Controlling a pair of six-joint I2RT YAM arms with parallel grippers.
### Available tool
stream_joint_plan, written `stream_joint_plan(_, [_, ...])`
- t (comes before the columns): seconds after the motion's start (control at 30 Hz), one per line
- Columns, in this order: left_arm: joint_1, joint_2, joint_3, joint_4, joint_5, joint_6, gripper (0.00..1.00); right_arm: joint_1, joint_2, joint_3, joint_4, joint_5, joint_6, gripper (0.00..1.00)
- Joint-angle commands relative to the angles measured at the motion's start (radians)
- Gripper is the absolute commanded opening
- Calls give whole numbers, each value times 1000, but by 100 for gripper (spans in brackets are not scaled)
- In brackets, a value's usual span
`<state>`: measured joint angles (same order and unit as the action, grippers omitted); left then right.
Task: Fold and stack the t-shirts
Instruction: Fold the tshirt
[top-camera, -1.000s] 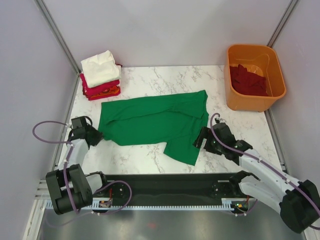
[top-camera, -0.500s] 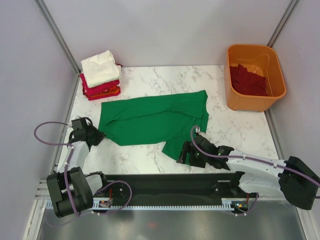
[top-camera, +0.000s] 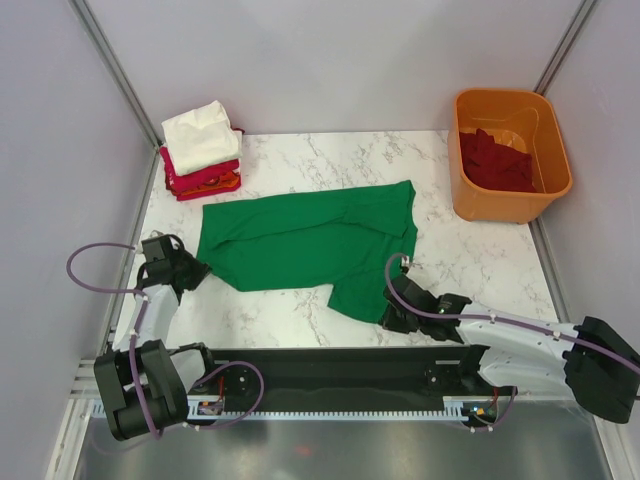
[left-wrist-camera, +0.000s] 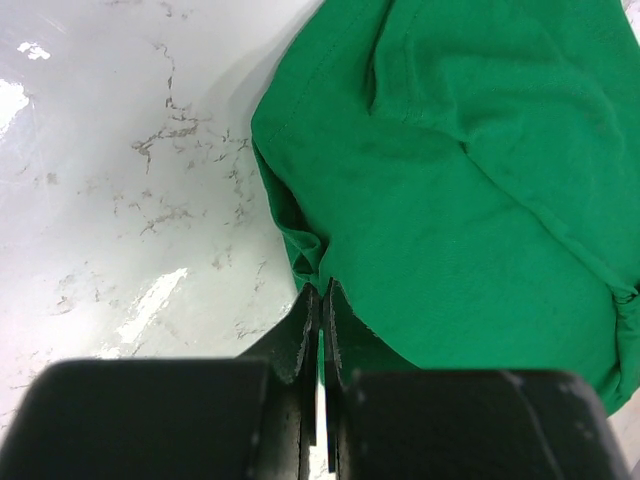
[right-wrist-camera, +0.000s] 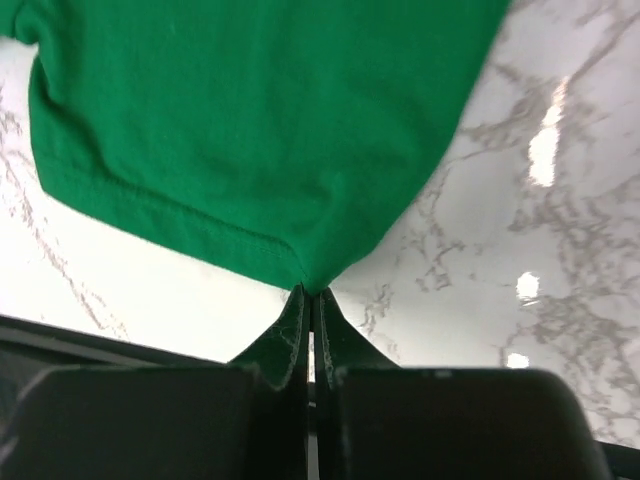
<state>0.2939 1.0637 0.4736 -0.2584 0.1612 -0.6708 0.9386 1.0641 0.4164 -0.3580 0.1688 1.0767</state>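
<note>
The right pincer (top-camera: 388, 318), wide a second ago, now pinches the green t-shirt (top-camera: 300, 240) at its five o'clock hem corner; the left pincer (top-camera: 200, 272) grips its eight o'clock edge. Spread mid-counter (top-camera: 480, 260), it looks ready for folding

From above and behind the arm bases (top-camera: 135, 385), the top camera takes in the whole desk (top-camera: 330, 155). The wrist cameras look close along the left gripper (left-wrist-camera: 320, 292) and right gripper (right-wrist-camera: 311, 293), sharing with it large parts of the green t-shirt (top-camera: 300, 240) and the marble table top.
</note>
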Motion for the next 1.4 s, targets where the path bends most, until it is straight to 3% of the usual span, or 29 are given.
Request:
stream_joint_plan(0.0, [-2, -19, 7, 28, 23, -23, 2, 3, -24, 77, -54, 153, -55, 0])
stream_joint_plan(0.23, [-4, -28, 54, 25, 72, -21, 2, -12, 46, 343, -113, 366, -234, 0])
stream_joint_plan(0.37, [-2, 7, 111, 7, 103, -19, 2, -53, 224, 552, -111, 428, -334, 0])
stream_joint_plan(0.63, [-2, 99, 262, -54, 138, 0, 2, -231, 459, 818, -16, 382, -494, 0])
stream_joint_plan(0.97, [-2, 274, 419, -70, 86, 8, 2, -310, 744, 1145, -4, 324, -597, 0])
stream_joint_plan(1.37, [-2, 545, 611, -93, 8, 5, 2, -412, 887, 1289, -35, 357, -620, 0])
